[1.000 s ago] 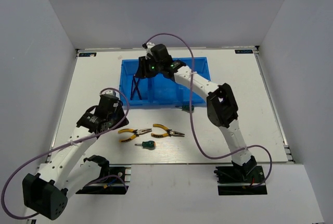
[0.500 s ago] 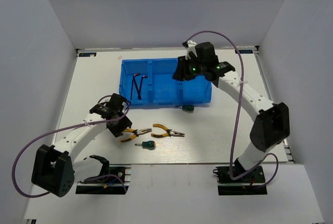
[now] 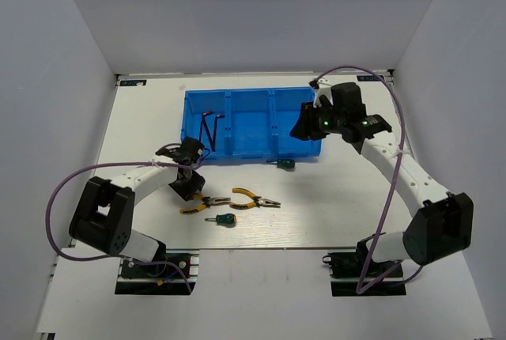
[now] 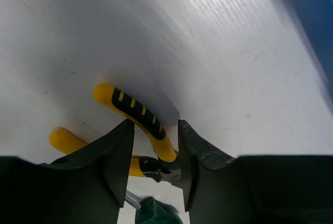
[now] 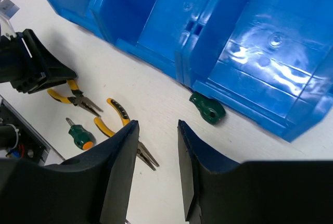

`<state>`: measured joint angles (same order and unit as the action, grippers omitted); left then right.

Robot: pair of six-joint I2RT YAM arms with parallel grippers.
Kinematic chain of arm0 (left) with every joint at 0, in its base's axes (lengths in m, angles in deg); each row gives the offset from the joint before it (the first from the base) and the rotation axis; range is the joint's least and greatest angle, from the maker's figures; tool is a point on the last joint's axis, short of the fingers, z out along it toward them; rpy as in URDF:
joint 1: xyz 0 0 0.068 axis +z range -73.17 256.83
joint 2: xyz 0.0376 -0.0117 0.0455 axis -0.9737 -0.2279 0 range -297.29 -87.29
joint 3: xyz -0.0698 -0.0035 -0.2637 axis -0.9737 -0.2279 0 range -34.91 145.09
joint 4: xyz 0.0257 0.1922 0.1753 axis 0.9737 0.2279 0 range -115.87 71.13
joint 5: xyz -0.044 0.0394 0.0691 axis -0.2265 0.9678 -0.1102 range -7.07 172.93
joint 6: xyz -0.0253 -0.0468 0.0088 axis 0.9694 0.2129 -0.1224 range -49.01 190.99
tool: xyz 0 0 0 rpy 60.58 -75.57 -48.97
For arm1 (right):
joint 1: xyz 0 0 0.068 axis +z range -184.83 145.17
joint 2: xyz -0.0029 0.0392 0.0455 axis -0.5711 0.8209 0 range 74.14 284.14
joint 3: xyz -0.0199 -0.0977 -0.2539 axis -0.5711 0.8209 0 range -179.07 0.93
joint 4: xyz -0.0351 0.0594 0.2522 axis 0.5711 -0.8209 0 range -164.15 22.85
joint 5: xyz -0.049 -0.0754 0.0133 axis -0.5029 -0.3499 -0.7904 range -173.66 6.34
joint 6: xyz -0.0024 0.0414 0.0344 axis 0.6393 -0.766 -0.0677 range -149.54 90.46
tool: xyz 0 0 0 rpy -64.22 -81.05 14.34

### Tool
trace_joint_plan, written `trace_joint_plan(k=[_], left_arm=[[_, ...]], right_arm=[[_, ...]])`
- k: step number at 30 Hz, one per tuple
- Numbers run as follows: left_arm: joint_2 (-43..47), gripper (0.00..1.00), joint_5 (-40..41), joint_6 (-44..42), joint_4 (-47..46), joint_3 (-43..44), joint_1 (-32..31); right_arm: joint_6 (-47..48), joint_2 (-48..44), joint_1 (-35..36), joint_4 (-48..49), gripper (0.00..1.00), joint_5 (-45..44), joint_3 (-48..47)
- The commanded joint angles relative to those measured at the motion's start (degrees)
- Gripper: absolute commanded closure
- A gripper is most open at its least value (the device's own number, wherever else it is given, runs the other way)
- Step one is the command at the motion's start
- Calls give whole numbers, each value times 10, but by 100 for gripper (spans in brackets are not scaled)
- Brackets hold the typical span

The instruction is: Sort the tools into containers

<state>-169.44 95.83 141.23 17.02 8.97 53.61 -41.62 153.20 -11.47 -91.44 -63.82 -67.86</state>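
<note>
though both apart, left gripper over ribbed yellow pliers, right gripper near glossy blue tray

The tray is glossy blue plastic, catching bright glints. Near the tray, the worktop looks matt white and finely grained; the pliers have ribbed yellow-and-black handles.

The left gripper fingers straddle 1 yellow handle of the left pliers. The other handle lies outside 1 finger. Bare table stretches ahead of the tips, and a green screwdriver lies back between the fingers.

The gap between the right gripper fingers is free. Ahead of them the second screwdriver lies against the blue tray wall. The right pliers lie well away from the fingertips.
</note>
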Motion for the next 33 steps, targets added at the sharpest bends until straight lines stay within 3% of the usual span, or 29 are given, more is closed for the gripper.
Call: trace_joint_plan(k=[1, 6, 10, 14, 19, 25, 27, 33], left_arm=[[-13, 52, 30, 23, -1, 25, -6], [-13, 53, 48, 38, 23, 19, -16], [-35, 65, 54, 43, 29, 19, -27], [-61, 79, 71, 43, 29, 19, -45], [-51, 100, 85, 37, 29, 30, -58], [-5, 100, 127, -17, 42, 121, -70], [6, 100, 135, -33, 34, 165, -70], [4, 100, 100, -135, -67, 279, -81]], right_arm=[[9, -30, -20, 2, 58, 16, 21], [5, -37, -50, -2, 58, 32, 29], [-1, -33, -66, -7, 56, 56, 29], [16, -30, -73, -17, 48, 107, 26], [86, -18, -74, -79, 47, 166, 11], [145, -15, -74, -111, 47, 202, 18], [159, -12, -74, -122, 50, 212, 18], [235, -3, -71, -180, 95, 262, 12]])
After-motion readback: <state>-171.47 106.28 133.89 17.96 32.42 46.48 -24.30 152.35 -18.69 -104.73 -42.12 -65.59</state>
